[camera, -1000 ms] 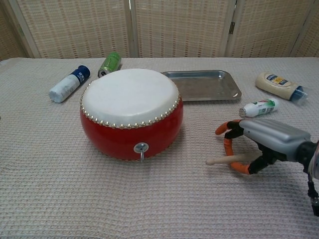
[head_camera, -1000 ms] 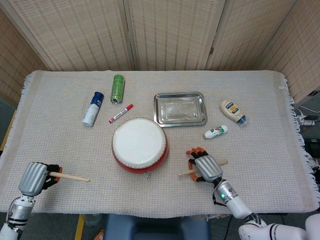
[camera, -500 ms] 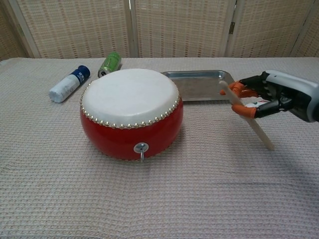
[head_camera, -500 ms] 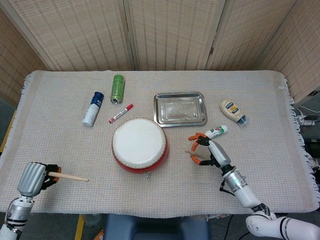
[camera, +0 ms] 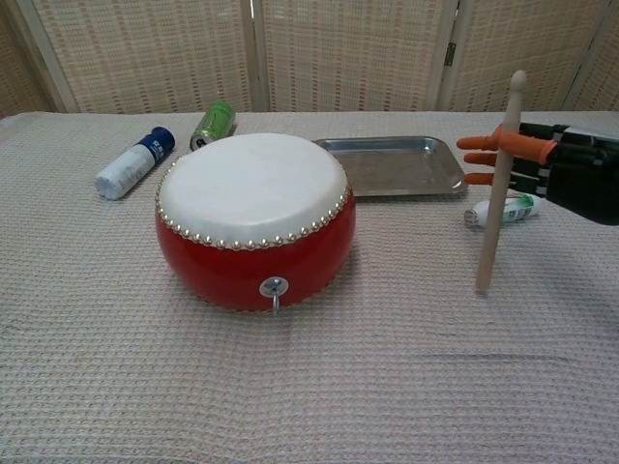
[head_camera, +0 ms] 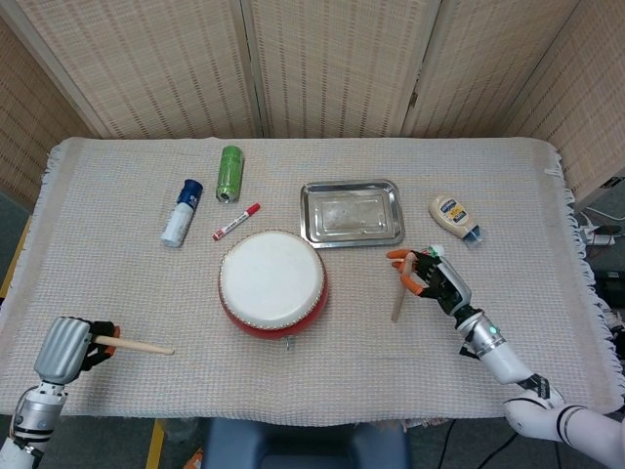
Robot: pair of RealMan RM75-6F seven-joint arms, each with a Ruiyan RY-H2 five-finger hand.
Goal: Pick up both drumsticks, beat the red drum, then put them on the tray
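Note:
The red drum (head_camera: 272, 283) (camera: 254, 220) with a white skin stands at mid table. Behind it to the right lies the steel tray (head_camera: 352, 212) (camera: 397, 165), with nothing on it. My right hand (head_camera: 437, 278) (camera: 546, 167) is lifted right of the drum and grips a wooden drumstick (head_camera: 398, 294) (camera: 497, 187) that stands nearly upright, tip up, in the chest view. At the near left edge my left hand (head_camera: 66, 349) holds the other drumstick (head_camera: 137, 345), which lies low over the cloth and points right. The chest view does not show the left hand.
A green can (head_camera: 229, 173), a blue-capped white bottle (head_camera: 181, 213) and a red marker (head_camera: 236, 222) lie behind the drum on the left. A mayonnaise bottle (head_camera: 455, 217) and a small white tube (camera: 503, 211) lie right of the tray.
My right hand has lifted its drumstick off the cloth, moved up and to the right, and turned the stick from lying flat to nearly upright. The left hand has stayed put.

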